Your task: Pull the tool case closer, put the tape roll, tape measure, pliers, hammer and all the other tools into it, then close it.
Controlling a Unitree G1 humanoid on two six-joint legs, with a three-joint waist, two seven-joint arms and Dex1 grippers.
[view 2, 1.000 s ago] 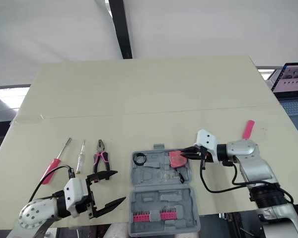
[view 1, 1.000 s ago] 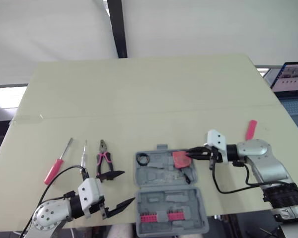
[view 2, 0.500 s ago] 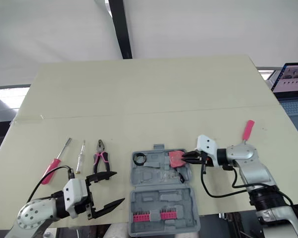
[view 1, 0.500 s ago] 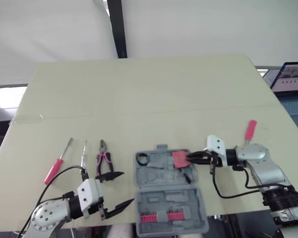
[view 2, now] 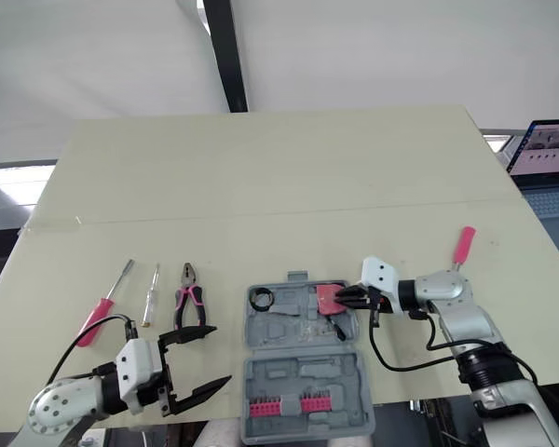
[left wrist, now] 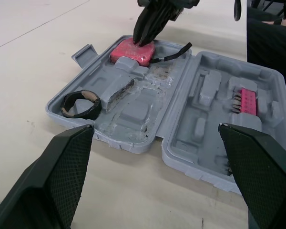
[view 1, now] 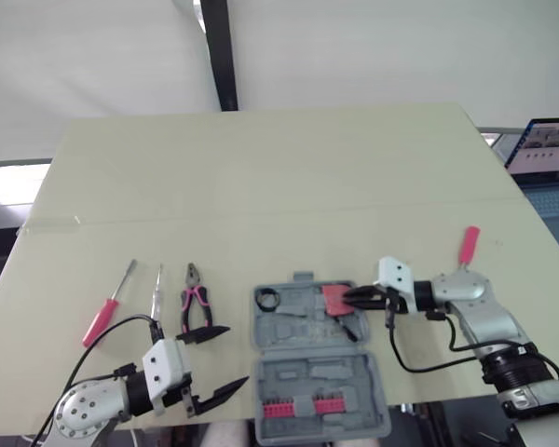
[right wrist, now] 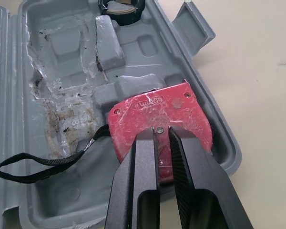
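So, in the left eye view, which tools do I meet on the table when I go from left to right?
First the red-handled screwdriver → thin screwdriver → pliers → tape roll → tape measure, both inside the open tool case → pink-handled tool.

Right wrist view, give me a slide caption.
Right pincer touching the red tape measure seated in the open tool case.

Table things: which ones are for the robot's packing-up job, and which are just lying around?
For the job: grey plastic tool case; red square tape measure; black tape roll; pink-handled pliers; red-handled screwdriver; thin clear-handled screwdriver; pink-handled tool.

Just lying about: open laptop past the table's edge; black pole behind the table.
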